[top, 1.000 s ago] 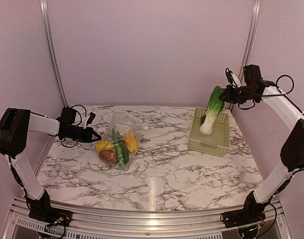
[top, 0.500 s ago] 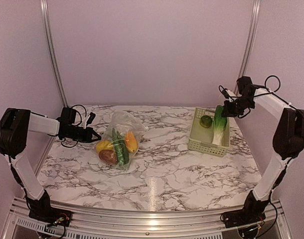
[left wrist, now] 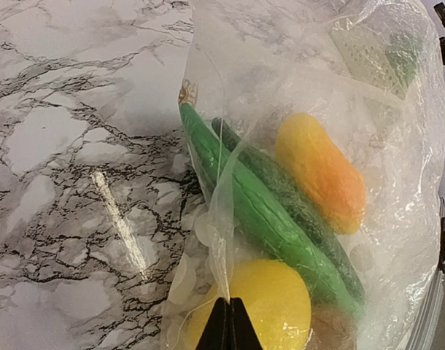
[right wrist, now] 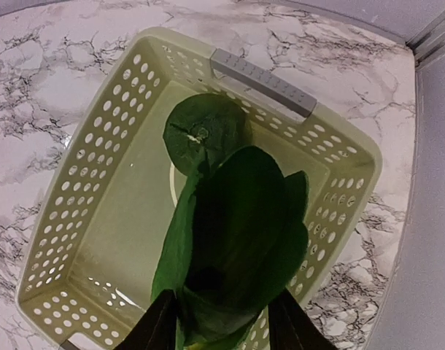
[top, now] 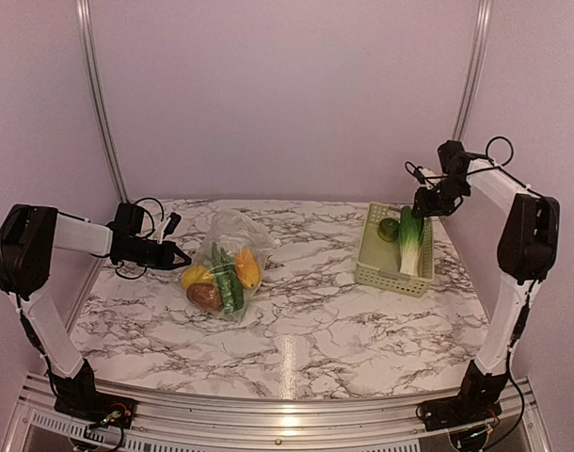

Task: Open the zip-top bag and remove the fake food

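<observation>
The clear zip-top bag (top: 229, 233) lies at the left middle of the table, and its crinkled film fills the left wrist view (left wrist: 317, 80). Inside are fake food pieces: a yellow one (left wrist: 273, 306), an orange one (left wrist: 321, 171), long green ones (left wrist: 259, 208) and a brown one (top: 205, 296). My left gripper (top: 181, 255) is shut on a fold of the bag's edge, which shows in the left wrist view (left wrist: 228, 324). My right gripper (top: 422, 209) is opening around the top of a green leafy vegetable (right wrist: 237, 219) standing tilted in the pale green basket (top: 390, 275).
A round green piece (right wrist: 204, 135) also lies in the basket (right wrist: 262, 73), at its far end. The basket stands at the back right near the wall. Metal frame posts rise at the back corners. Cables hang off both wrists.
My right gripper has brought the leafy vegetable down from above the basket into it, white stem at the near end. The left gripper and the bag have not moved.
</observation>
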Controlling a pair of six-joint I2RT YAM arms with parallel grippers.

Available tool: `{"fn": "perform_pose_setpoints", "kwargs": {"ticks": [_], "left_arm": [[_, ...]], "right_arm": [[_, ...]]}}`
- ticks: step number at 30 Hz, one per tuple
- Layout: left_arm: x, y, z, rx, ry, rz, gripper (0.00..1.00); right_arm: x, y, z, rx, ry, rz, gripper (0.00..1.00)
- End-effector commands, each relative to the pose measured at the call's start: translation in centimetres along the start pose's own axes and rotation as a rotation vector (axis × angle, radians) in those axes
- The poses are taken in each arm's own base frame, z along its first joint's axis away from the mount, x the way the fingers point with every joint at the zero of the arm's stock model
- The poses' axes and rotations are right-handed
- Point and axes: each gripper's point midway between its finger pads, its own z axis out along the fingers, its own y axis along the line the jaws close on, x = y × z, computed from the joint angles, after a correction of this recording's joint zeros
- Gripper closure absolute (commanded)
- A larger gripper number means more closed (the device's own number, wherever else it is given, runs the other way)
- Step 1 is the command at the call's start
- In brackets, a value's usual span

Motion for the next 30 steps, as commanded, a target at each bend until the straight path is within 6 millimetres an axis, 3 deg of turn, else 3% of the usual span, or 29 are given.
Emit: {"fn": "perform_pose_setpoints", "kwargs": {"ticks": [1,3,4,5,9,12,16,22,25,28,30], "left_arm": [[0.1,-0.5,-0.3,0.017,-0.003,0.021,1.00],[0.1,-0.6,-0.1,0.015,0.001,0.024,1.00],[0.1,-0.6,-0.1,0.013,0.005,0.029,1.00],[0.1,-0.7,0.0,0.010,0.010,0.036,1.00],[0.4,-0.7,0.2,-0.008,0.042,0.057,1.00],[0.5,-0.7,0.5,-0.020,0.069,0.085,1.00],[0.3,-0.9,1.0,-0.026,0.091,0.124,1.00],[0.5,-1.5,1.4,-0.024,0.112,0.148,1.00],[0.6,-1.6,1.5,-0.027,0.116,0.157,1.00],[0.5,-1.7,1.7,-0.026,0.120,0.162,1.00],[0.3,-1.8,1.7,-0.027,0.117,0.168,1.00]], "right_arm": [[-3.4,-0.1,-2.4,0.012,-0.097,0.017,0.59],[-4.0,0.4,-2.6,-0.006,-0.117,0.018,0.56],[-4.1,0.6,-2.6,-0.015,-0.122,0.021,0.27],[-4.2,0.8,-2.6,-0.024,-0.126,0.023,0.04],[-5.0,1.6,-3.2,-0.064,-0.170,0.025,0.01],[-6.0,3.5,-3.8,-0.150,-0.223,0.020,0.04],[-7.2,11.0,-3.3,-0.318,-0.253,-0.078,0.08],[-7.8,25.4,-1.7,-0.672,-0.249,-0.186,0.13],[-7.8,32.1,-1.9,-0.838,-0.240,-0.233,0.15],[-6.8,36.8,-1.2,-0.943,-0.199,-0.272,0.19],[-6.1,38.7,-0.4,-0.977,-0.175,-0.288,0.22]]}}
